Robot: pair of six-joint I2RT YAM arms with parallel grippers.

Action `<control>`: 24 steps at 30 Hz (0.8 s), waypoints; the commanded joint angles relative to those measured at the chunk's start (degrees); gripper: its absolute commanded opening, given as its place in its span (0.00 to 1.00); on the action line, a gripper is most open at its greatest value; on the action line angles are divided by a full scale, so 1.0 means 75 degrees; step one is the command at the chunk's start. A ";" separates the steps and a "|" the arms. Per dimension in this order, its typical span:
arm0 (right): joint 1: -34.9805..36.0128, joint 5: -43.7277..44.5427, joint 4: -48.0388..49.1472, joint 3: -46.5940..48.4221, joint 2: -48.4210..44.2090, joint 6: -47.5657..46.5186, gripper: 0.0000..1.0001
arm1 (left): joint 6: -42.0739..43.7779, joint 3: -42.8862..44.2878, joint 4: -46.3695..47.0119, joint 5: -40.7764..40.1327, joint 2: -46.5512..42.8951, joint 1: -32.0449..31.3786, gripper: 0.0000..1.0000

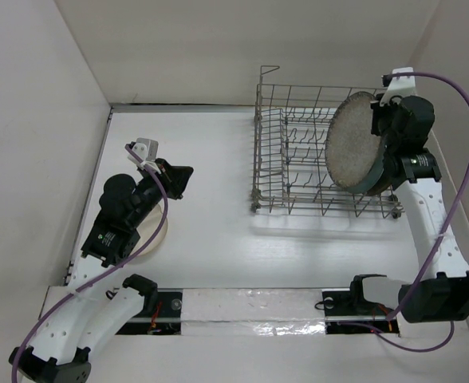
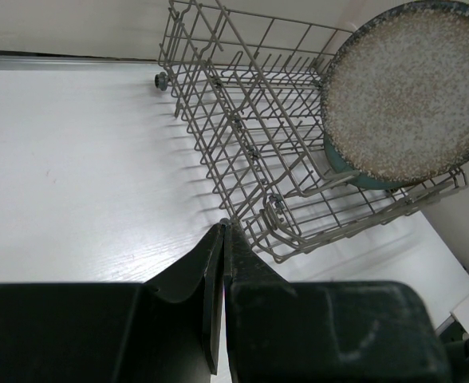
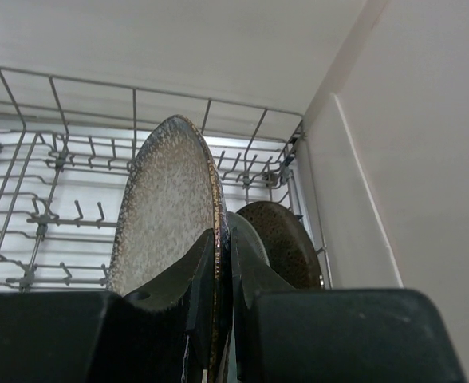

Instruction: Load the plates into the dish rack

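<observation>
White table, boxed by pale walls. Stands upright at the dish rack right end: speckled plate, rim pinched by right gripper. Pressed together, empty, well apart: left gripper.

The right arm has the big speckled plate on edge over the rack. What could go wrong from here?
1. The right gripper pinches the speckled plate only at its rim, so the plate could swing or slip on the way down.
2. A brown plate stands close behind it in the rack; the two might knock together.
</observation>
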 commanded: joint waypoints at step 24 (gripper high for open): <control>0.1045 0.0762 0.2754 -0.0937 -0.0123 -0.0190 0.17 | -0.0017 0.0038 0.0335 0.0079 0.0073 -0.0033 0.02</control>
